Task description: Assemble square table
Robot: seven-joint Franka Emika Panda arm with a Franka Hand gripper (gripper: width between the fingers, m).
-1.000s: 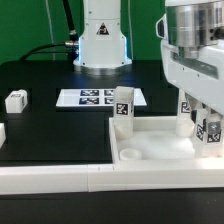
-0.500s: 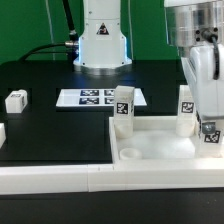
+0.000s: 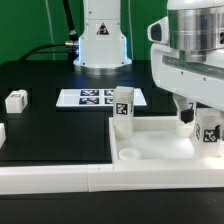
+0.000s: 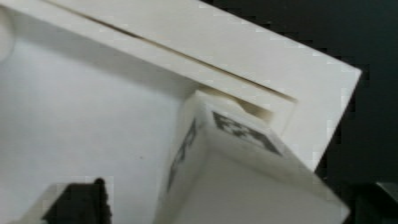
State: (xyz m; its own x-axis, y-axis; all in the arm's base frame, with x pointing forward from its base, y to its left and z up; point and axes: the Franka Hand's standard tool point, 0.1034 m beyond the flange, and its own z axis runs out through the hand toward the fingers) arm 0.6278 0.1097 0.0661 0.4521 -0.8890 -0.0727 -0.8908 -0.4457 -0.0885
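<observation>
With its jaws spread wide, the pincer (image 3: 205,128) hangs over a leg (image 3: 209,133) at the near-right corner of the square table top (image 3: 165,150).

No grip on anything; fingers stand clear either side of leg, w/ the leg upright in its socket, so prob. let go to re-grip for another twist (my guess). Top lies rim-up on the black bench (image 3: 50,135), tucked vs white border bar (image 3: 60,178), likely to stop it sliding. 3 legs stand on top, incl. back-left one (image 3: 122,108). 1 loose leg (image 3: 16,100) lies well apart, near marker board (image 3: 88,97).
</observation>
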